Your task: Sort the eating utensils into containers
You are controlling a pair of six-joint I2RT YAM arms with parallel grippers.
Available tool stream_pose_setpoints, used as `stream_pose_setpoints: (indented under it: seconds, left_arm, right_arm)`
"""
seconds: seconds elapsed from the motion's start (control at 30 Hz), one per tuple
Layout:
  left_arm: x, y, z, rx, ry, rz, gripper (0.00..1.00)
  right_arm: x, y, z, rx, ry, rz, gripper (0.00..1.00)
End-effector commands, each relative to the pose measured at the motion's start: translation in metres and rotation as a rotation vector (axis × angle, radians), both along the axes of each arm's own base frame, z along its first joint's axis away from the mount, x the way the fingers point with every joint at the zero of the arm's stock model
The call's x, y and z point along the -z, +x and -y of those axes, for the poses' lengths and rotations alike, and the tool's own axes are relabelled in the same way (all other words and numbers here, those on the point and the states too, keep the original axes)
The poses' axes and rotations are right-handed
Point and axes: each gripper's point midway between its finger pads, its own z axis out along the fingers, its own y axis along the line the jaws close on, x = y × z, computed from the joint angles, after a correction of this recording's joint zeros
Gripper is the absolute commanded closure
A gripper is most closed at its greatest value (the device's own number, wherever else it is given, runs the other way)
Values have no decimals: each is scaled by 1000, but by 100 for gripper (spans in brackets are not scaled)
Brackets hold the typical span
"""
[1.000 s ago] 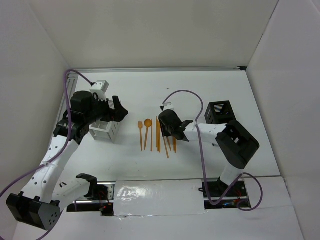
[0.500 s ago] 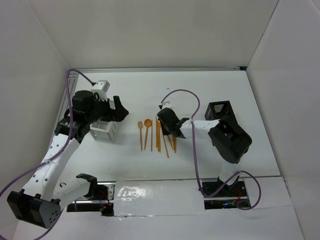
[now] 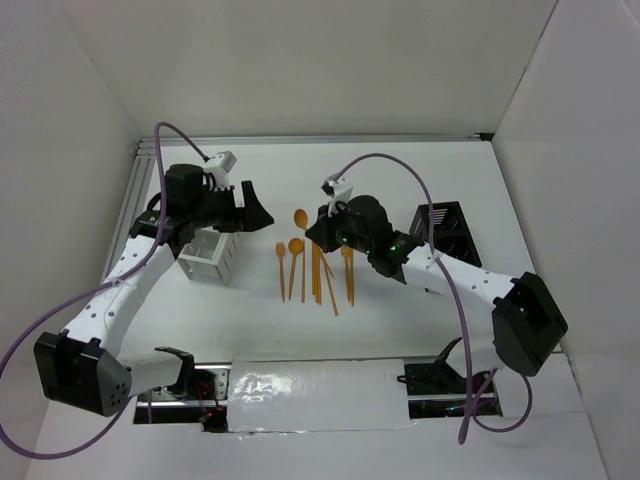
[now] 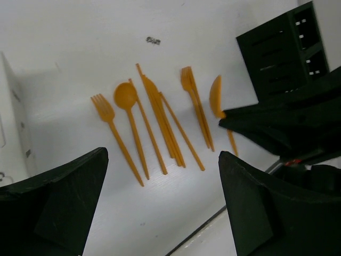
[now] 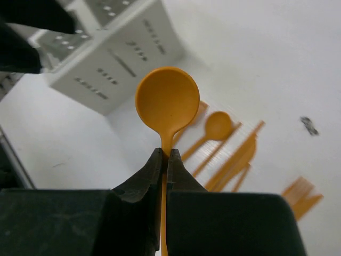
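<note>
**Operator:** Where is the orange spoon (image 5: 167,101)?

**Observer:** Your right gripper (image 5: 164,160) has it. The two fingers are pressed together on the thin neck, just under the round bowl. The bowl sticks out past the fingertips, and the spoon is lifted off the table (image 3: 400,180), above the far end of the row.

**Operator:** And the other utensils?

**Observer:** They lie flat on the table in a loose row between the two caddies. From the left in the top view you have a small fork (image 4: 109,120) and a second spoon (image 4: 127,98) just beside it. Next come the straight pieces (image 4: 160,122), some of them bunched and touching each other, and then another fork (image 4: 194,106).

**Operator:** The containers?

**Observer:** The white caddy (image 3: 212,258) stands left of the row, partly under your left arm. The black caddy (image 3: 445,235) stands to the right, partly hidden by your right arm.

**Operator:** My left gripper (image 4: 162,197)?

**Observer:** It hangs above the table near the white caddy. Its jaws are spread wide, with nothing between them.
</note>
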Motion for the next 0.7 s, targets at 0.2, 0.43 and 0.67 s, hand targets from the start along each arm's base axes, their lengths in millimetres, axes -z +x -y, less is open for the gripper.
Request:
stream_pose_setpoints:
  seconds: [0.2,0.43,0.67]
  left_arm:
    - [-68,6,34,137,-205,153,9]
    - [-19,7,39,120,-163,28,19]
    - [-2,14,37,80,-113,-13,21]
  right_arm:
    - [-44,-28,-46,-185,88,109,100]
    - [-51,-35,-56,-182,95,129,100]
    - [-64,-30,-73,-190,78,159,100]
